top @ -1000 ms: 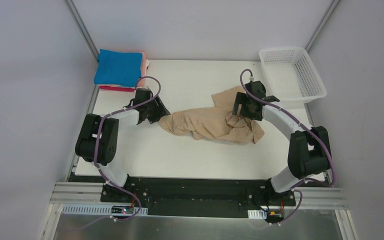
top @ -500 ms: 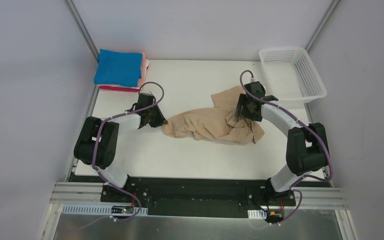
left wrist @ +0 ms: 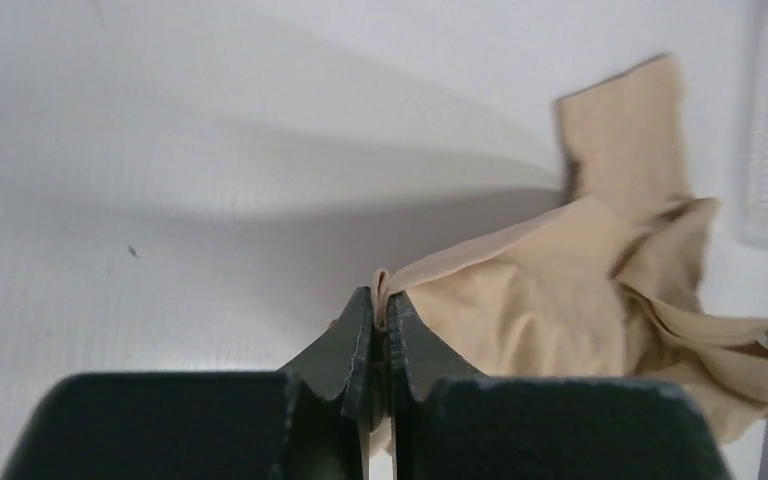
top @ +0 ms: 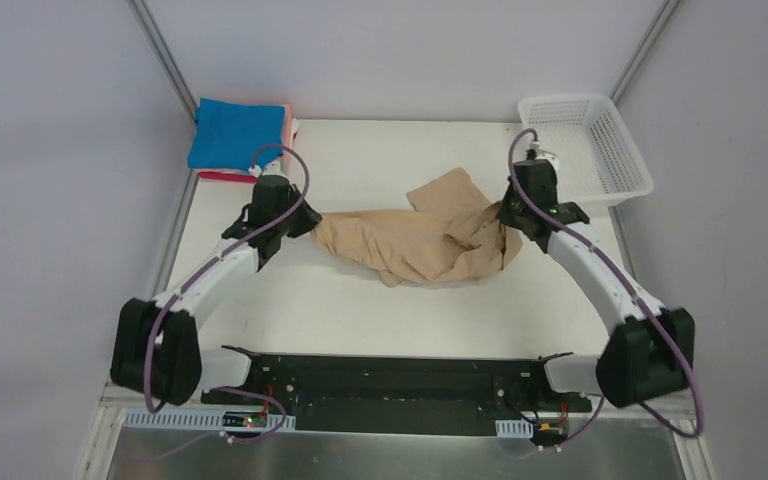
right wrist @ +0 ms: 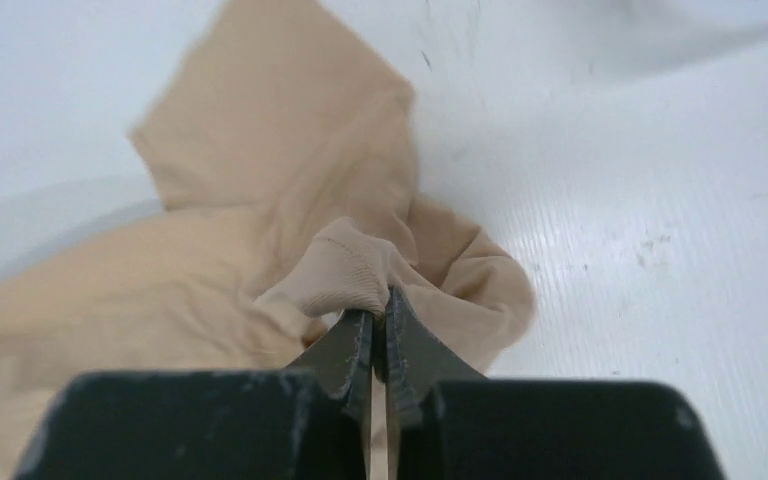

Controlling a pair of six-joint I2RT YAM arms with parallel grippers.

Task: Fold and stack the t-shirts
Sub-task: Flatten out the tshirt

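A crumpled tan t-shirt [top: 415, 240] is stretched between my two grippers above the middle of the white table. My left gripper [top: 310, 218] is shut on the shirt's left edge; in the left wrist view a thin fold of tan t-shirt [left wrist: 520, 310] is pinched at the tips of my left gripper [left wrist: 381, 297]. My right gripper [top: 508, 217] is shut on the right side; the right wrist view shows a ribbed bunch of tan t-shirt [right wrist: 260, 200] clamped by my right gripper [right wrist: 379, 305]. A stack of folded t-shirts [top: 235, 135], blue on top with pink and red below, lies at the back left corner.
A white mesh basket [top: 585, 147] stands at the back right corner, close behind my right wrist. The table's front edge [top: 380, 352] meets the black mounting rail with both arm bases. Grey walls close in the sides.
Both grippers closed on the tan t-shirt. Each arm then stretched outward and back, lifting and spreading the cloth between them.
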